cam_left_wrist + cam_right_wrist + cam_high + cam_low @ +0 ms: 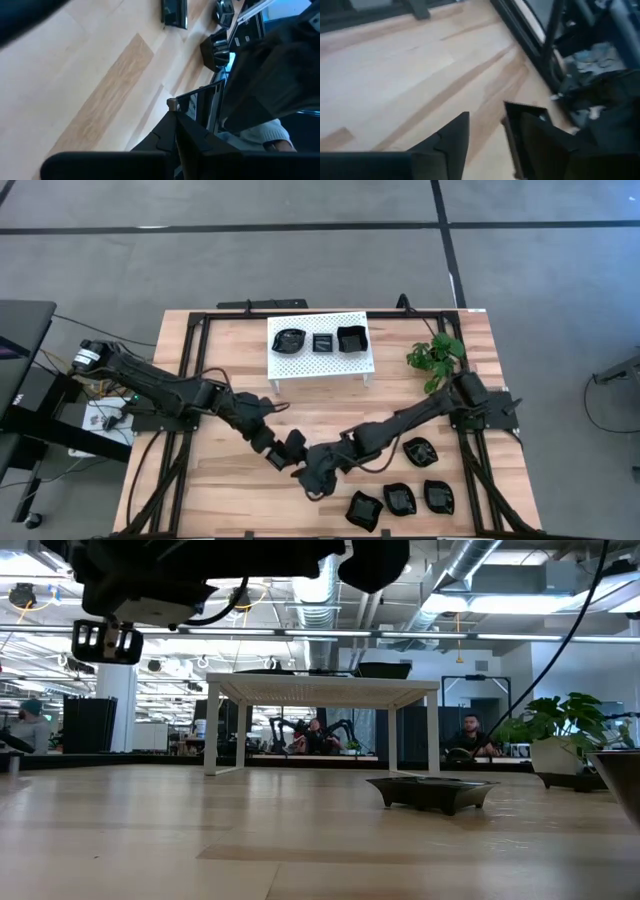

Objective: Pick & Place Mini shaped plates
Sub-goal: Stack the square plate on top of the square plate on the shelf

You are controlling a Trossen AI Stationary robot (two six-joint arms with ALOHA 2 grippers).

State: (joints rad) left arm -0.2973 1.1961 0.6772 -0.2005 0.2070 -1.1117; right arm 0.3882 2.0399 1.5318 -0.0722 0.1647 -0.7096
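A square black mini plate [296,444] hangs above the table's near middle, and my left gripper [283,450] is shut on it. My right gripper [318,472] stands open just right of it. In the right wrist view the plate [525,132] stands on edge against one side of the gripper's [492,130] gap. Three mini plates [322,342] lie on the white rack [300,365]. Several more [402,500] rest flat on the table at the near right; one shows in the low view [432,792]. My left gripper pinches the plate by the rim on its left side [290,446]. Its fingers come from the table's left, slanting down. The plate is lifted clear of the table and tilted on edge. In the left wrist view the shut fingertips [172,117] hide the exact spot. My right gripper: I cannot tell whether a finger touches the plate.
The white rack stands on legs at the far middle [322,690]. A green plant [437,355] sits at the far right. The two arms meet over the near middle. Bare wood [220,490] lies at the near left.
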